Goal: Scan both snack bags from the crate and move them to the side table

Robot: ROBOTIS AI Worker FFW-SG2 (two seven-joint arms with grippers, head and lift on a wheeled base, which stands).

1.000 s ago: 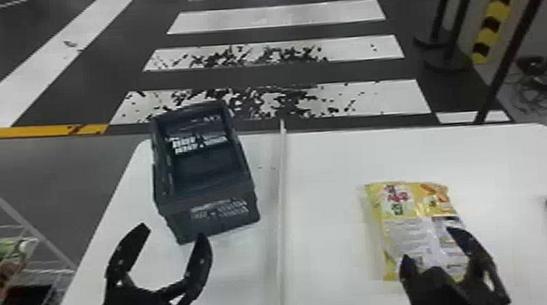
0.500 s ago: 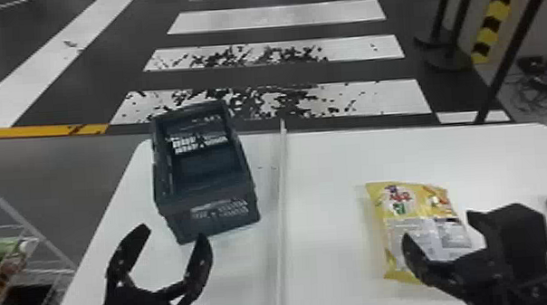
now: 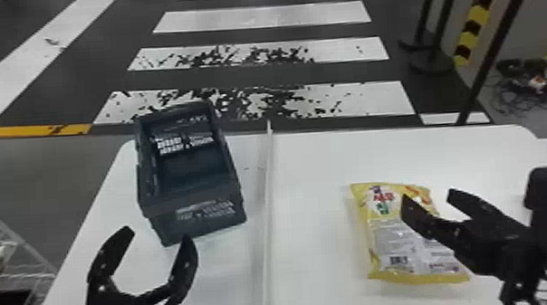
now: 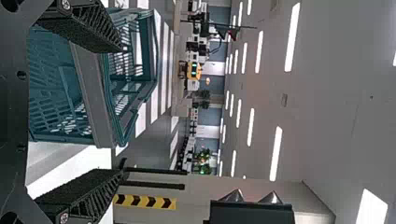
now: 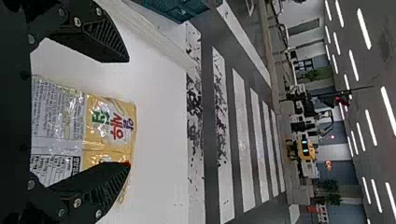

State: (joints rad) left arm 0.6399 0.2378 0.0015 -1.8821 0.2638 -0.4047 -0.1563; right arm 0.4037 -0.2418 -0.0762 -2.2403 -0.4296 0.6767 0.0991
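The right gripper [image 3: 428, 195] stands wide, its 2 fingers spread with a clear gap and nothing clasped between them. 1 yellow snack bag [image 3: 396, 242] lies flat on the white table [image 3: 315, 183], low and mostly to this gripper's left; in the head view the left finger overlaps the bag's printed face. The right wrist view shows the bag past the gap between the 2 fingers, with 1 finger in front of its edge. Whether that finger touches the bag, I cannot tell.

The left gripper [image 3: 160, 233] is wide too, its 2 fingers apart and holding nothing. The dark blue-green crate [image 3: 199, 217] stands upright on the table, beyond this gripper and a little to its right, with its open top facing up. In the left wrist view, the slotted crate walls show beyond 1 of that gripper's fingers.

A raised pale strip [image 3: 268, 200] runs along the table between the 2 grippers, to the right of the crate and to the left of the bag. A wire rack [image 3: 26, 276] stands to the left gripper's left.
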